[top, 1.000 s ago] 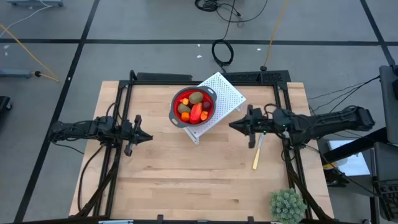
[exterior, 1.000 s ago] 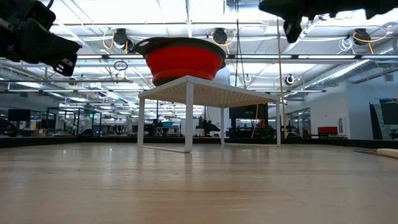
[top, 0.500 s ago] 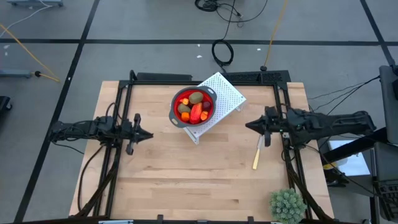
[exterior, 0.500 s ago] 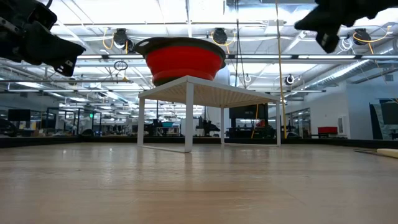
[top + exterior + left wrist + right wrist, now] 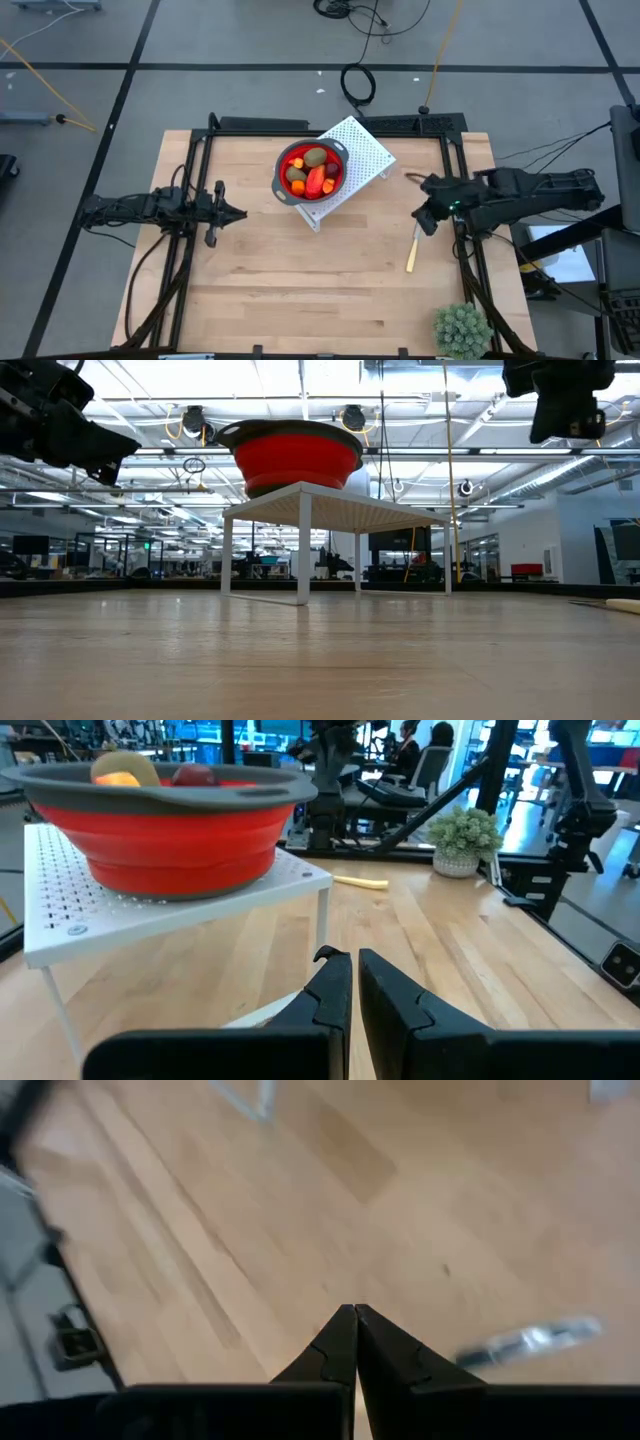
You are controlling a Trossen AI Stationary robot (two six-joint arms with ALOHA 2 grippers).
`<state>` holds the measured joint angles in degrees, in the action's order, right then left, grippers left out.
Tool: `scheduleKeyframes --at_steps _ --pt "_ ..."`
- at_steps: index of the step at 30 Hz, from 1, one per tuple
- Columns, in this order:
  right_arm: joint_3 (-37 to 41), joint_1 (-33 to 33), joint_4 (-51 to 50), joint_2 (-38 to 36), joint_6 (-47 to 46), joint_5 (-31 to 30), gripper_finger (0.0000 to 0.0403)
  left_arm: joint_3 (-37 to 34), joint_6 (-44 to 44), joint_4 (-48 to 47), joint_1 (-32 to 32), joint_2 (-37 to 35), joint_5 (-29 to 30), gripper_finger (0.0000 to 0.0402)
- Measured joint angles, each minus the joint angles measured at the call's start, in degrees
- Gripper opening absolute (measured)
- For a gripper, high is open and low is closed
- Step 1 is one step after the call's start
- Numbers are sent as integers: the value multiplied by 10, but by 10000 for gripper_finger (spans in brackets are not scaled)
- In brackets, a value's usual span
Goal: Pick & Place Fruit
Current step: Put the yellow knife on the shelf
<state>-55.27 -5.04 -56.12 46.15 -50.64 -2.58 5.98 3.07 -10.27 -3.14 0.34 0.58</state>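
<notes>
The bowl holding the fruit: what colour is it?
The bowl is red with a grey rim, best seen in the left wrist view.

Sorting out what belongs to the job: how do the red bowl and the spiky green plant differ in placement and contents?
The red bowl sits raised on a white perforated rack at the table's far middle; the spiky green plant stands directly on the table at its near right corner. The bowl holds fruit; the plant holds nothing. Neither is touched by a gripper.

Bright, even overhead light, ceiling lamps [image 5: 352,418] glaring a bit down low; right wrist shot looks motion-blurred, I think.
</notes>
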Motion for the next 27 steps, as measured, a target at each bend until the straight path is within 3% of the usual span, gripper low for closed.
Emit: scheduleKeyframes --at_steps 12,22,27 --pt "-140 -88 -170 205 -220 12 0 0 -17 -6 0 0 0 21" --pt "-149 -158 -213 280 -440 14 0 0 -29 0 0 0 0 21" --pt "-142 -165 -214 294 -462 13 0 0 -29 0 0 0 0 21"
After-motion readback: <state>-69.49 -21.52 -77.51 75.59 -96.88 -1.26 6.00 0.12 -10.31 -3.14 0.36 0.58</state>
